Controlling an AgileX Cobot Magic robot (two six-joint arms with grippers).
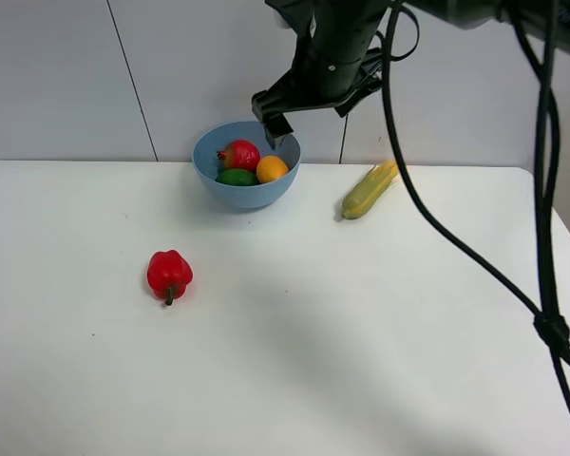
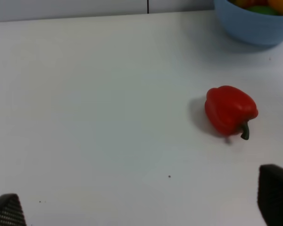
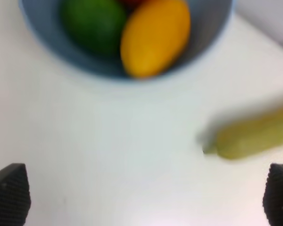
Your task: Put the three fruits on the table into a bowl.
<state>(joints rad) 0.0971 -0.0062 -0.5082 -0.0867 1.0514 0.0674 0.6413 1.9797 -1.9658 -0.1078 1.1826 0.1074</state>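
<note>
While filled, bowl (image 1: 247, 190) below right end effector (image 1: 272, 112)

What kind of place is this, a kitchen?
Probably a robot test bench, not a kitchen: a bare white tabletop against plain wall panels, a black robot arm trailing cables, and glossy, toy-like produce in a light-blue plastic bowl.

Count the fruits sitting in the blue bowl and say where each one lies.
3, all inside the bowl. The pomegranate sits toward the back, the lime in front of it, and the mango to their right in the overhead view. Anything beneath them would be hidden.
</note>
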